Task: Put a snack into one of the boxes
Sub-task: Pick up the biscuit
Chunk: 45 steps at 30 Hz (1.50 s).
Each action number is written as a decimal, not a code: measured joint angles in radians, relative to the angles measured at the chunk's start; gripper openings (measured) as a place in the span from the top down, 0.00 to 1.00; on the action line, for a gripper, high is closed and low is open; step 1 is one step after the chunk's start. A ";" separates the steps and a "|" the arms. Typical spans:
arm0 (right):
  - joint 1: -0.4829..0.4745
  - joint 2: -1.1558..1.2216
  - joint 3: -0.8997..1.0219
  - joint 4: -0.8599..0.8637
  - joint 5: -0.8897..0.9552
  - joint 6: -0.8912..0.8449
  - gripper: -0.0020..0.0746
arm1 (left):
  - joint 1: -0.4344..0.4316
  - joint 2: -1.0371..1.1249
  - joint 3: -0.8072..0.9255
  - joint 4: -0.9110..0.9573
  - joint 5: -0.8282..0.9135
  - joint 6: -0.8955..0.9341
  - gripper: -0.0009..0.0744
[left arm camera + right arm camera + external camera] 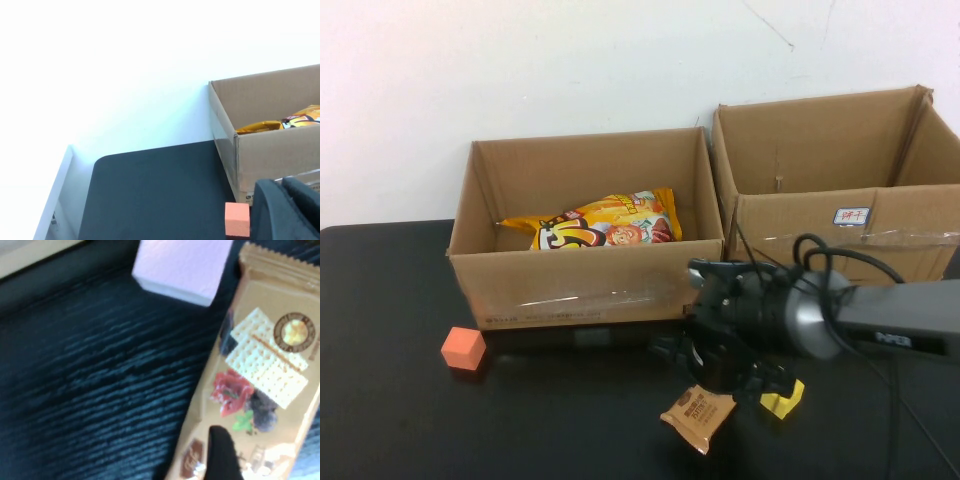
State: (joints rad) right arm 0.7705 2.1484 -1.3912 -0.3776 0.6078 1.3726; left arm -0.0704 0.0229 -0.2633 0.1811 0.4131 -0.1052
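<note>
Two brown cardboard boxes stand at the back of the black table: the left box holds a yellow chip bag, and the right box bears a small white label. My right gripper is low in front of the boxes and partly open over one end of a tan biscuit snack packet. In the right wrist view one black finger lies across the packet; the other finger is hidden. My left gripper is parked at the left, shut and empty, near the left box.
An orange cube sits on the table in front of the left box's left corner, and it also shows in the left wrist view. A yellow block lies just right of the right gripper. A white wall stands behind the boxes.
</note>
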 joint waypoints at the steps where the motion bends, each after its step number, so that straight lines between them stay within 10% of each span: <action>1: 0.000 0.012 -0.017 0.002 0.011 -0.004 0.44 | 0.000 0.000 0.000 0.000 0.000 0.000 0.99; 29: -0.007 0.190 -0.264 0.207 0.352 -0.541 0.45 | 0.000 0.000 0.000 0.000 -0.010 -0.002 0.99; 45: -0.007 0.199 -0.264 0.201 0.497 -0.777 0.74 | 0.000 0.000 0.000 0.002 -0.010 -0.002 0.99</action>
State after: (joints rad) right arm 0.7640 2.3479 -1.6555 -0.1769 1.1046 0.5951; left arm -0.0704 0.0229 -0.2633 0.1826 0.4029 -0.1073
